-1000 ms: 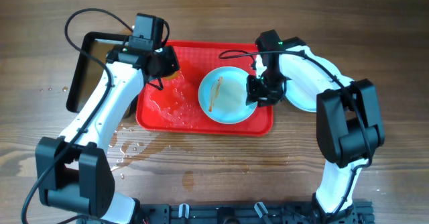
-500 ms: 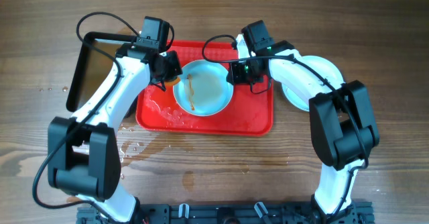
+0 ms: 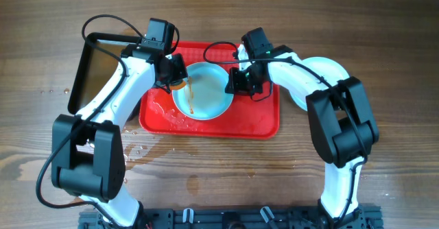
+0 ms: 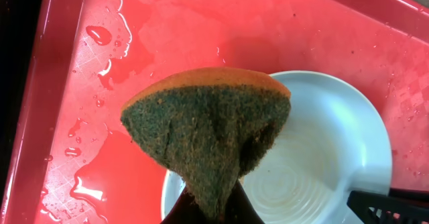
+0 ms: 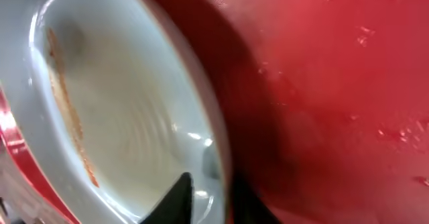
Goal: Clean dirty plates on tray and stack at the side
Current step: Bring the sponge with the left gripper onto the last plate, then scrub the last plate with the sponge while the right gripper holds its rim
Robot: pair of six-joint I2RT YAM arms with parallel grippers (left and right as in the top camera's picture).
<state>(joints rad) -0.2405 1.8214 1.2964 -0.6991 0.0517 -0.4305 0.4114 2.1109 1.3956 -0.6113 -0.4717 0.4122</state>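
Note:
A pale plate (image 3: 204,92) with an orange-brown streak lies on the red tray (image 3: 257,123). My right gripper (image 3: 236,81) is closing on its right rim. In the right wrist view the fingers (image 5: 211,197) are either side of the rim of the plate (image 5: 114,117) on the tray (image 5: 335,83). My left gripper (image 3: 175,75) is shut on a green and orange sponge (image 4: 208,130) at the plate's left edge. The left wrist view shows the fingers (image 4: 211,207), the plate (image 4: 322,157) and the wet tray (image 4: 201,29). Another plate (image 3: 332,66) lies on the table right of the tray, partly under the right arm.
A black pan (image 3: 86,71) stands left of the tray, touching it. Water drops lie on the wood (image 3: 130,150) in front of the tray's left corner. Puddles sit on the tray's left part (image 4: 94,177).
My right gripper has moved the plate left across the tray. My left gripper with the sponge has come down to the plate's left edge.

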